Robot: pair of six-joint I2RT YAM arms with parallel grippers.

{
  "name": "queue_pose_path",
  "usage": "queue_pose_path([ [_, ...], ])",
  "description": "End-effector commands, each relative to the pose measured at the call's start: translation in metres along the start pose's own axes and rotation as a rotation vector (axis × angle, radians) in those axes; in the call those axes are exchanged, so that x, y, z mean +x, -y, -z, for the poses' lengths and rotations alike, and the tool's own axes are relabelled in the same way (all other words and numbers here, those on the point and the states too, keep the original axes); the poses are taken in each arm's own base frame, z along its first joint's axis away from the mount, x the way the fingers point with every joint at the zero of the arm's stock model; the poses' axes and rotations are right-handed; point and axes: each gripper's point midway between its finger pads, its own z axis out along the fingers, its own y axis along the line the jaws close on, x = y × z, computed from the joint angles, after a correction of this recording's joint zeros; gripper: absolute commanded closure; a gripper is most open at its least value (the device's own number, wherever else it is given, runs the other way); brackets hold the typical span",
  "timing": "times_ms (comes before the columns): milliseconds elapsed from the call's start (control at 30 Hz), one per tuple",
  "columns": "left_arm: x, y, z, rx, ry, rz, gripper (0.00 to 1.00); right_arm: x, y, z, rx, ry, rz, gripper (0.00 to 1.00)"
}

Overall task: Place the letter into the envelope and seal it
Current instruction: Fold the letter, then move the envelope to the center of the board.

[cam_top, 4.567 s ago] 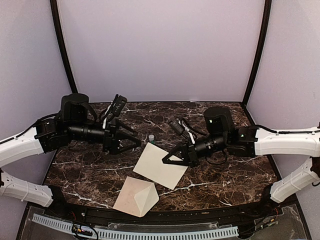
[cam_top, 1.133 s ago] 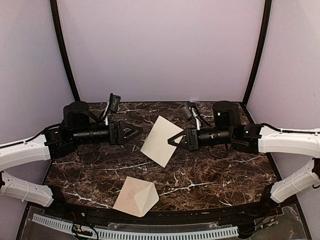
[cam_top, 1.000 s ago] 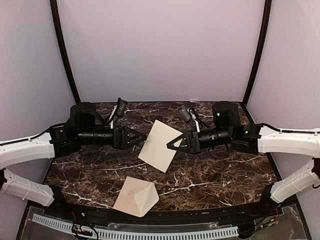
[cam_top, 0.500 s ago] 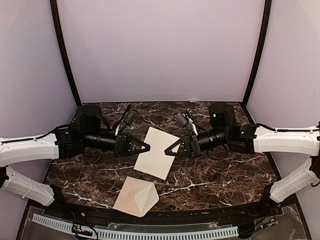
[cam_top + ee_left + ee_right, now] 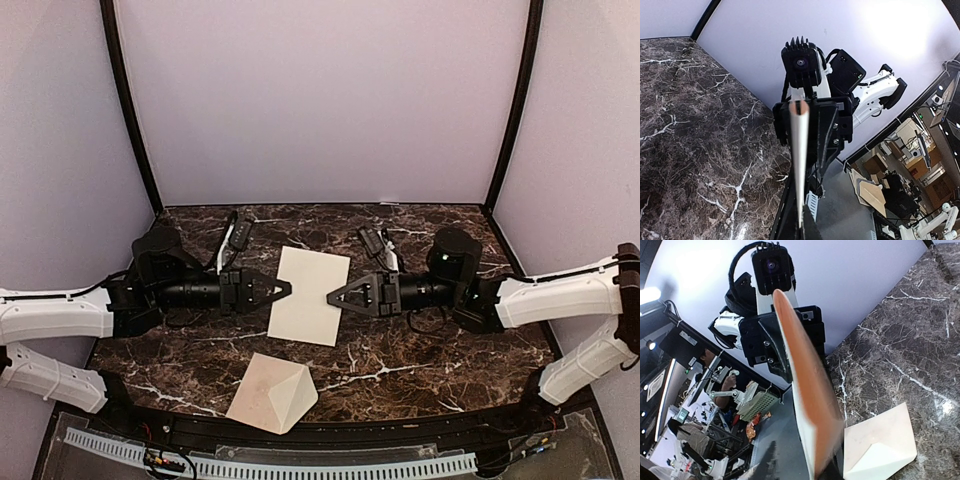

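1. Compared with half a second ago, the letter (image 5: 310, 296) has turned from a slanted diamond to sit nearly square with the frame, just below centre in the top view.
2. Both arms now reach in lower and flatter, pointing at each other across the sheet.
3. The left gripper (image 5: 284, 289) is clamped on the letter's left edge, and the right gripper (image 5: 333, 298) is closing on its right edge. Each wrist view shows the sheet edge-on between its fingers.
4. The envelope (image 5: 272, 393) has not moved. It lies on the marble table (image 5: 430, 360) at lower centre, apart from the letter, which is outside it.
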Motion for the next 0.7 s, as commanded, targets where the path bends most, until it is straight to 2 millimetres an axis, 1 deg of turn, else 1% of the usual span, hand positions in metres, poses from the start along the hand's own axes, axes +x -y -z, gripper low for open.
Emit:
queue_pose_path([
  [0, -0.009, 0.007, 0.001, 0.04, 0.067, 0.02, 1.0, -0.024, -0.025, -0.005, -0.092, 0.108, 0.036, 0.99],
  [67, -0.004, 0.003, 0.0, 0.024, 0.046, 0.027, 0.87, -0.027, -0.021, -0.003, -0.065, 0.128, 0.03, 1.0],
  [133, 0.009, -0.011, 0.001, -0.045, -0.003, 0.049, 0.49, -0.032, -0.017, 0.004, -0.013, 0.158, 0.043, 1.0],
  [167, 0.009, -0.016, 0.004, -0.081, 0.002, 0.04, 0.43, -0.034, -0.012, 0.008, 0.031, 0.168, 0.04, 1.0],
  [200, 0.02, -0.026, 0.007, -0.129, -0.031, 0.065, 0.33, -0.038, -0.004, 0.013, 0.087, 0.188, 0.038, 1.0],
  [233, 0.021, -0.031, 0.01, -0.163, -0.027, 0.063, 0.3, -0.039, 0.002, 0.018, 0.136, 0.197, 0.035, 1.0],
  [267, 0.034, -0.041, 0.014, -0.206, -0.063, 0.091, 0.27, -0.039, 0.008, 0.023, 0.179, 0.197, 0.034, 1.0],
  [300, 0.039, -0.047, 0.018, -0.237, -0.064, 0.108, 0.26, -0.037, 0.014, 0.028, 0.219, 0.193, 0.028, 1.0],
  [333, 0.054, -0.058, 0.022, -0.274, -0.096, 0.143, 0.25, -0.039, 0.015, 0.032, 0.238, 0.203, 0.038, 1.0],
  [367, 0.062, -0.063, 0.024, -0.292, -0.105, 0.176, 0.25, -0.037, 0.02, 0.037, 0.272, 0.2, 0.035, 1.0],
  [400, 0.079, -0.071, 0.028, -0.314, -0.135, 0.21, 0.27, -0.038, 0.023, 0.041, 0.292, 0.203, 0.038, 1.0],
  [433, 0.087, -0.074, 0.03, -0.322, -0.146, 0.245, 0.28, -0.038, 0.024, 0.045, 0.309, 0.206, 0.04, 1.0],
  [467, 0.102, -0.081, 0.034, -0.339, -0.171, 0.274, 0.33, -0.038, 0.026, 0.048, 0.326, 0.209, 0.04, 1.0],
  [500, 0.11, -0.083, 0.036, -0.348, -0.179, 0.306, 0.35, -0.038, 0.026, 0.051, 0.335, 0.214, 0.042, 1.0],
  [533, 0.123, -0.088, 0.04, -0.358, -0.197, 0.327, 0.4, -0.039, 0.026, 0.053, 0.341, 0.219, 0.044, 1.0],
  [567, 0.136, -0.093, 0.044, -0.373, -0.211, 0.366, 0.43, -0.038, 0.027, 0.054, 0.346, 0.222, 0.044, 1.0],
  [600, 0.141, -0.093, 0.044, -0.367, -0.212, 0.375, 0.47, -0.038, 0.028, 0.055, 0.348, 0.223, 0.042, 1.0],
  [633, 0.154, -0.098, 0.048, -0.382, -0.226, 0.417, 0.5, -0.037, 0.028, 0.055, 0.347, 0.222, 0.037, 1.0],
  [667, 0.156, -0.097, 0.047, -0.369, -0.223, 0.427, 0.54, -0.037, 0.028, 0.054, 0.345, 0.221, 0.034, 1.0],
])
